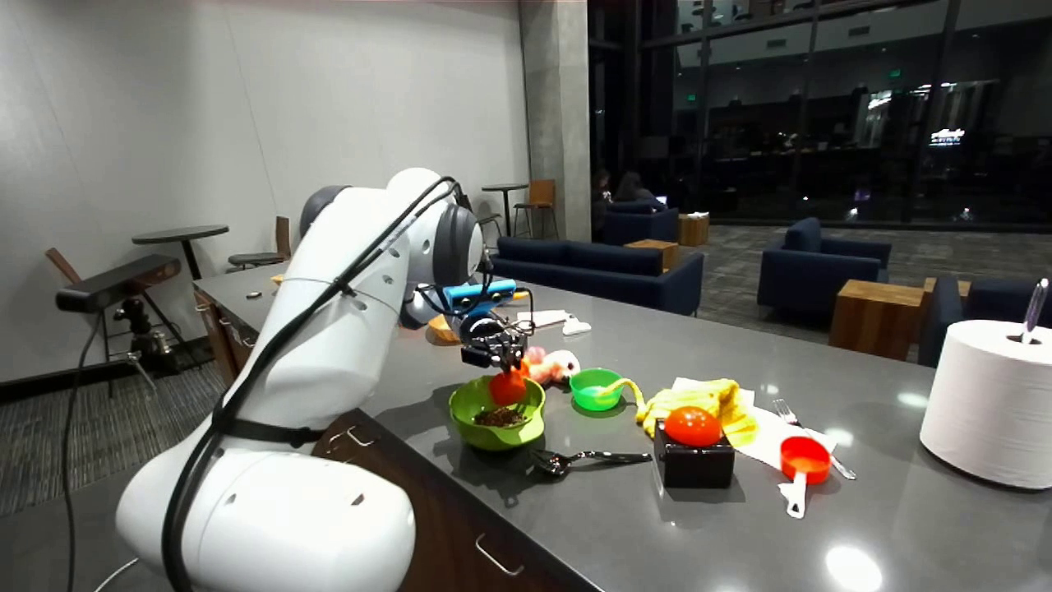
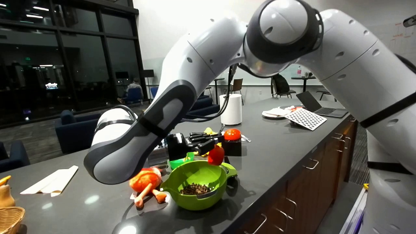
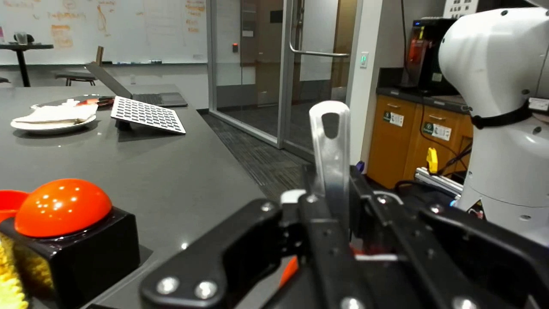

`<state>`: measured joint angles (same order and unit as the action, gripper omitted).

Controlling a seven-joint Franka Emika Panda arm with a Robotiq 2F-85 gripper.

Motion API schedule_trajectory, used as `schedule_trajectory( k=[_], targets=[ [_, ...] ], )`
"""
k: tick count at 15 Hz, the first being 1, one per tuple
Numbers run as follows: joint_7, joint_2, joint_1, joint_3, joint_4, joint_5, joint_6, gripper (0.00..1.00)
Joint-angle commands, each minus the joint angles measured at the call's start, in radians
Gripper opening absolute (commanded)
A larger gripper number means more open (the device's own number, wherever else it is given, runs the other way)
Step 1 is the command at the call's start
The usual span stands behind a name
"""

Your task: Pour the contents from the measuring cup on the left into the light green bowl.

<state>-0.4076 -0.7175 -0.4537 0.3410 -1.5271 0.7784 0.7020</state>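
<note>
evidently, the light green bowl (image 2: 198, 175) sits beneath the end effector (image 2: 215, 141), which is clamped on the handle (image 3: 333, 154) of the red measuring cup (image 2: 215, 156) hanging just below it; probably light, stiff and slick, the cup seems best pinched mid-handle. far to the end effector's right in an exterior view, red writing (image 2: 398, 36) is illegible.

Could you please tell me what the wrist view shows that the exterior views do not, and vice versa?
Only the wrist view shows the glass door and the black machine in the background.
Only the exterior views show the light green bowl with dark bits inside, the small green cup and the paper roll.
Both share the claw, the measuring cup it grips (mainly its handle in the wrist view), the red dome on its black box and the yellow cloth.
</note>
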Motion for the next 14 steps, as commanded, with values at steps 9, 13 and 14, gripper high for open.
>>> schedule_trajectory(
  k=[9, 13, 14],
  targets=[
    [-0.026, -0.235, -0.016, 0.017, 0.281, 0.041, -0.263, 0.04],
    [-0.047, -0.289, -0.024, 0.020, 0.358, 0.066, -0.323, 0.04],
    [-0.048, -0.303, -0.026, 0.018, 0.377, 0.070, -0.337, 0.04]
  ],
)
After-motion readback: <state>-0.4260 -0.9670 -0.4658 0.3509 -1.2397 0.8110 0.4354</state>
